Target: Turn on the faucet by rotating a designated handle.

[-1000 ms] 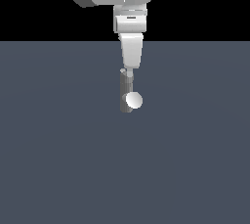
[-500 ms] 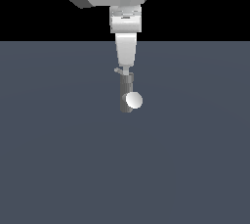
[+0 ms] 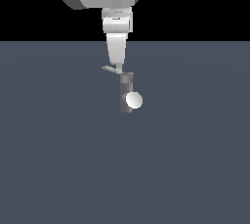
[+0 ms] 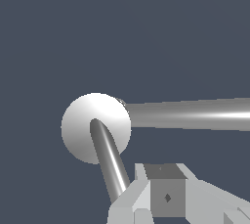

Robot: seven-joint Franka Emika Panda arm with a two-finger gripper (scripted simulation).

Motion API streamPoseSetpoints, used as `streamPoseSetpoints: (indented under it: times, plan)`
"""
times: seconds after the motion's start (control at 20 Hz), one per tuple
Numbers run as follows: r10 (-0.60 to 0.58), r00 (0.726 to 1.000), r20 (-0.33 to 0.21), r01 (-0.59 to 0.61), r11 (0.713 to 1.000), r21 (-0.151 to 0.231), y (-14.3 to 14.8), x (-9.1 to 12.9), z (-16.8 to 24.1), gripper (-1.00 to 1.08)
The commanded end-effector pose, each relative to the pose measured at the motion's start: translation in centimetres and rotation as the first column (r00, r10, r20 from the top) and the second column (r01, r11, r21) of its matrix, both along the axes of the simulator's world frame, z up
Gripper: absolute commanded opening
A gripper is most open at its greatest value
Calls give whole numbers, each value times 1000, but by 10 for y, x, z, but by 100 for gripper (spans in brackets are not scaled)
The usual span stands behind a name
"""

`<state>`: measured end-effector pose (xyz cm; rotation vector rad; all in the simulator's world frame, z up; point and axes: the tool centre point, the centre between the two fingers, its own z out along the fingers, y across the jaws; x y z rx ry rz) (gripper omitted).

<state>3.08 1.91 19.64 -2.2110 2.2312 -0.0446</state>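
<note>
The small dark-grey upright cylindrical faucet point(image 3: 126, 93) with its white rounded ball point(image 3: 134, 100) stands well out on the plain slate-grey surface point(image 3: 195, 159), directly under the arm. The thin, round, light-grey lever handle point(image 3: 110, 69) juts from the post's top toward the exterior view's left. The white tool point(image 3: 116, 65) hangs straight down with its tips at that lever, near the post, presumably to push it sideways around the post. Whether the tool is clenched or released cannot be told.
</note>
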Motion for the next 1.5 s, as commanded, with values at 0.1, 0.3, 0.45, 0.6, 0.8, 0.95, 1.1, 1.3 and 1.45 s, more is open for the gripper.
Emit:
streamPoseSetpoints:
  times: [0.1, 0.3, 0.45, 0.6, 0.8, 0.95, 1.1, 1.3, 1.45]
  plan:
    - [2, 1000, 0, -2, 1000, 0, 4, 5, -1, -100]
    - [14, 1000, -3, -14, 1000, 3, 13, 15, -3, -100]
    - [23, 1000, -6, -23, 1000, 5, 19, 23, -5, -100]
    - [31, 999, -8, -31, 999, 8, 26, 30, -6, -100]
    - [42, 999, -11, -42, 999, 11, 35, 40, -8, -100]
    - [50, 999, -13, -50, 999, 13, 41, 47, -10, -100]
    - [58, 998, -15, -58, 998, 15, 48, 54, -11, -100]
    - [68, 998, -18, -68, 998, 18, 56, 63, -13, -100]
    - [73, 997, -19, -73, 997, 19, 60, 67, -14, -100]
